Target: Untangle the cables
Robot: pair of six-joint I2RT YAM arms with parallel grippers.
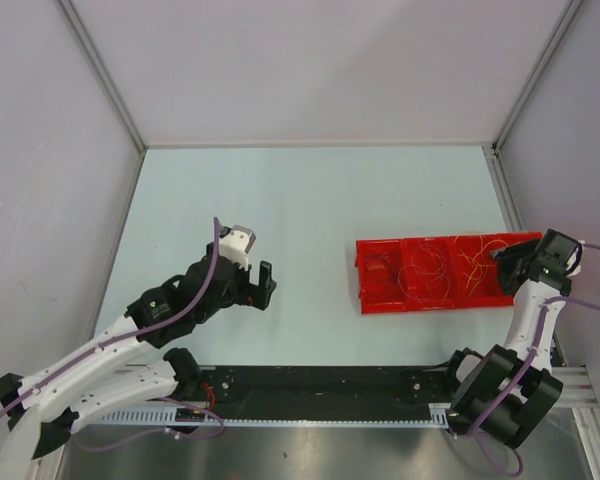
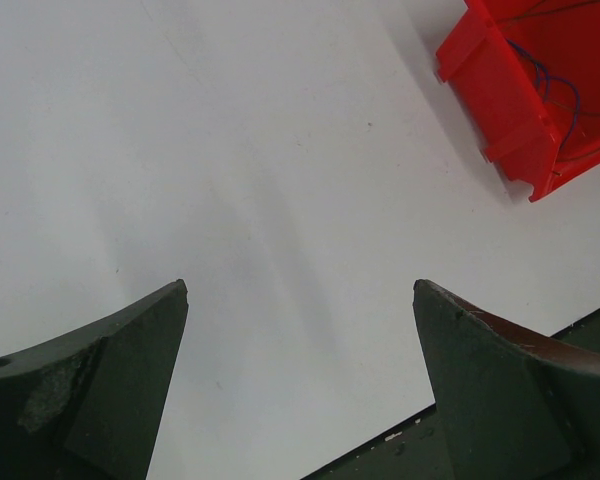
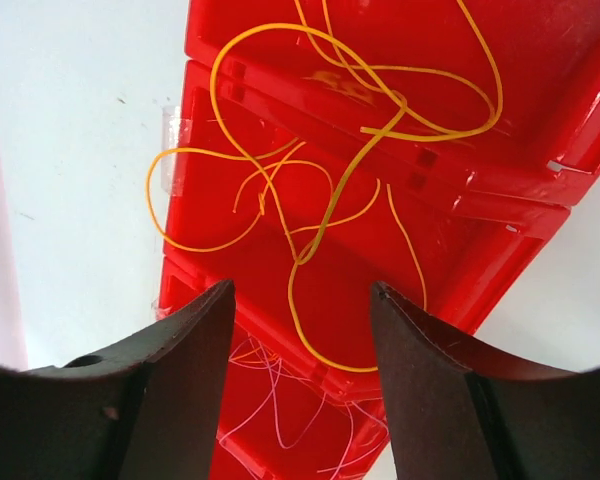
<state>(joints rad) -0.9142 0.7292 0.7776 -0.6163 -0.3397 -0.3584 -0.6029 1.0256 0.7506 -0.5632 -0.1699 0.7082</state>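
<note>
A red four-compartment tray lies right of the table's centre. Its two right compartments hold yellow and orange cables, the next one pale pink wires, the left one a dark purple cable. My right gripper hovers open over the tray's right end. In the right wrist view it is empty above the yellow cables, with pink wires below. One yellow loop hangs over the tray wall. My left gripper is open and empty over bare table, with the tray corner and purple cable far off.
A black rail with both arm bases runs along the near edge. Grey walls with metal posts close in the left, back and right sides. The pale table spreads left of the tray.
</note>
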